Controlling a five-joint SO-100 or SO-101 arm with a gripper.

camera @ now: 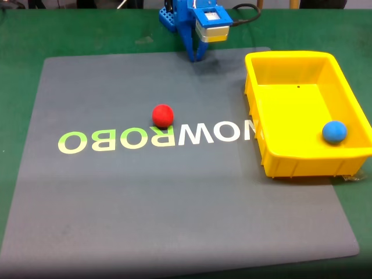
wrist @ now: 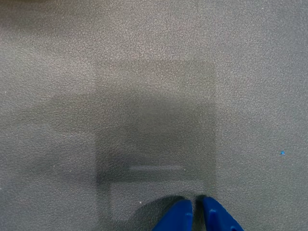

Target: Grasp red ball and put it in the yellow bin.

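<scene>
The red ball (camera: 163,115) rests on the grey mat (camera: 116,192), just above the printed letters, left of centre in the fixed view. The yellow bin (camera: 290,157) stands at the mat's right edge with a blue ball (camera: 334,132) in its near right corner. My blue gripper (camera: 196,57) hangs at the mat's far edge, well behind the red ball and left of the bin. In the wrist view its two blue fingertips (wrist: 180,216) nearly touch above bare mat; the gripper (wrist: 196,204) is shut with nothing in it.
Green table surface (camera: 23,40) surrounds the mat. The arm's blue gripper (camera: 174,14) sits at the far edge with a cable running right. White and green lettering (camera: 157,138) crosses the mat's middle.
</scene>
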